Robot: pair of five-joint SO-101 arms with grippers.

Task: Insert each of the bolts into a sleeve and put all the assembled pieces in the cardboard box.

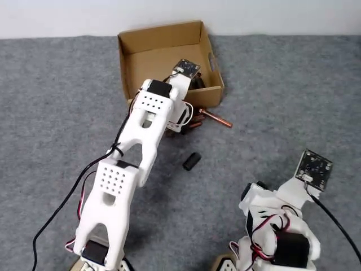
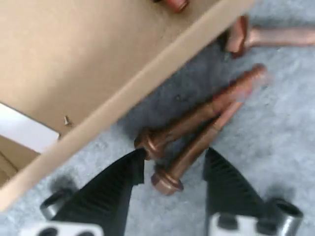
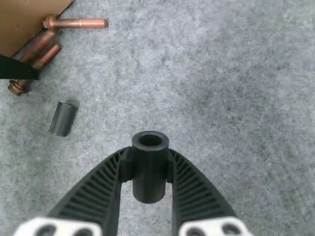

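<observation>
My left gripper [image 2: 173, 162] is open just outside the front wall of the cardboard box [image 2: 147, 78], its fingers either side of the head of one copper bolt [image 2: 189, 155]. A second bolt [image 2: 197, 118] lies against the first, and a third bolt [image 2: 275, 37] lies farther off. A copper end [image 2: 174, 4] shows inside the box. My right gripper [image 3: 149, 162] is shut on a black sleeve [image 3: 149, 172], held upright above the grey mat. A loose sleeve [image 3: 63, 118] lies on the mat between the arms, also visible from above as sleeve [image 1: 192, 161].
In the high view the cardboard box [image 1: 161, 42] stands at the back middle, with the left arm [image 1: 144, 130] stretched to its front wall and a bolt [image 1: 217, 118] beside it. The right arm [image 1: 276, 220] is folded at the near right. Grey mat [image 1: 293, 101] lies on the right.
</observation>
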